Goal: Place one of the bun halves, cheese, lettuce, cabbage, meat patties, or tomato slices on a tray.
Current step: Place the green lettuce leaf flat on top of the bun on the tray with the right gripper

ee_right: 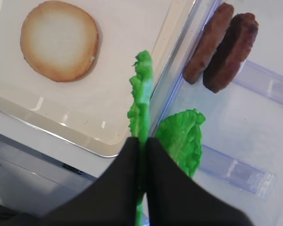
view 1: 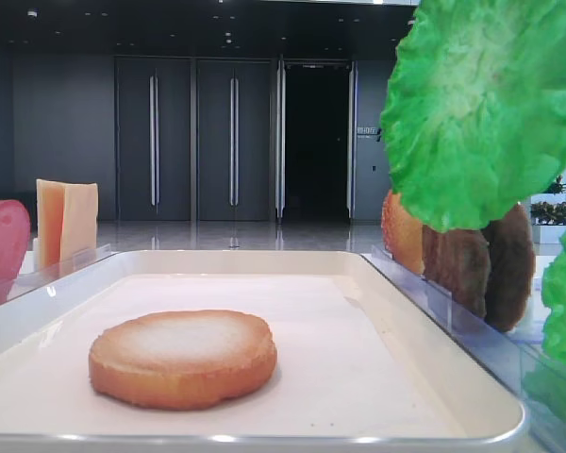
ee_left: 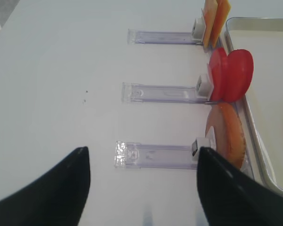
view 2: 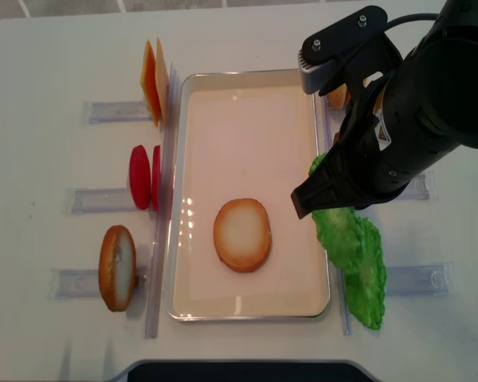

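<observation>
My right gripper [ee_right: 142,141] is shut on a bright green lettuce leaf [ee_right: 141,89], seen edge-on over the right rim of the cream tray [ee_right: 132,28]. In the high exterior view that leaf [view 1: 472,104] hangs high above the tray's [view 1: 358,377] right side. One bun half [view 1: 182,357] lies flat in the tray [view 2: 247,135], pale face up. My left gripper [ee_left: 142,153] is open and holds nothing, over bare table left of the racks.
Clear racks flank the tray. On the left stand cheese slices [view 2: 151,76], tomato slices [view 2: 143,177] and a bun half [view 2: 116,267]. On the right stand two meat patties [ee_right: 221,47] and another lettuce leaf [view 2: 362,270]. The right arm [view 2: 414,103] hangs over the right racks.
</observation>
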Robot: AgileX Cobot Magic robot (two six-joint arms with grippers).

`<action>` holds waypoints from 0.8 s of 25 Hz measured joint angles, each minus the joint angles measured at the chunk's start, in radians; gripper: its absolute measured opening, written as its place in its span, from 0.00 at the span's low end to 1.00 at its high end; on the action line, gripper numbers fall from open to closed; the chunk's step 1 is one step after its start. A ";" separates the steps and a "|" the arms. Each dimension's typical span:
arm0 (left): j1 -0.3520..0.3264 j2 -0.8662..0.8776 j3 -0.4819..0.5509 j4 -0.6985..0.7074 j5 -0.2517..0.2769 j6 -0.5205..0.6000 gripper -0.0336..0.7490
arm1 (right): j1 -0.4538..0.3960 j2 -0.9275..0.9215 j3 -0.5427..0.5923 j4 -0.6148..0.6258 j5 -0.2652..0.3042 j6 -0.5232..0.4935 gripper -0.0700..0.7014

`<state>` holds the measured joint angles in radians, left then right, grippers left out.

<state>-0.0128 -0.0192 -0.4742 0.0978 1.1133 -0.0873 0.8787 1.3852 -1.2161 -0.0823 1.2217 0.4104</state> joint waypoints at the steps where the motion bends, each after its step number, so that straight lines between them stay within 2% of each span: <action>1: 0.000 0.000 0.000 0.000 0.000 0.000 0.73 | -0.001 0.000 0.000 0.002 0.000 0.000 0.14; 3: 0.000 0.000 0.000 0.000 0.000 0.000 0.73 | -0.013 0.000 0.000 0.023 0.000 0.000 0.14; 8: 0.000 0.000 0.000 0.000 0.000 0.000 0.73 | -0.112 0.000 0.017 0.194 -0.011 -0.073 0.14; 13: 0.000 0.000 0.000 0.000 0.000 0.000 0.73 | -0.197 0.000 0.081 0.347 -0.103 -0.172 0.14; 16: 0.000 0.000 0.000 0.000 0.000 0.000 0.73 | -0.234 0.000 0.122 0.445 -0.181 -0.233 0.14; 20: 0.000 0.000 0.000 0.000 0.000 0.000 0.73 | -0.286 0.000 0.184 0.648 -0.289 -0.383 0.14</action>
<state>-0.0128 -0.0192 -0.4742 0.0978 1.1133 -0.0873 0.5931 1.3852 -1.0320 0.5658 0.9328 0.0275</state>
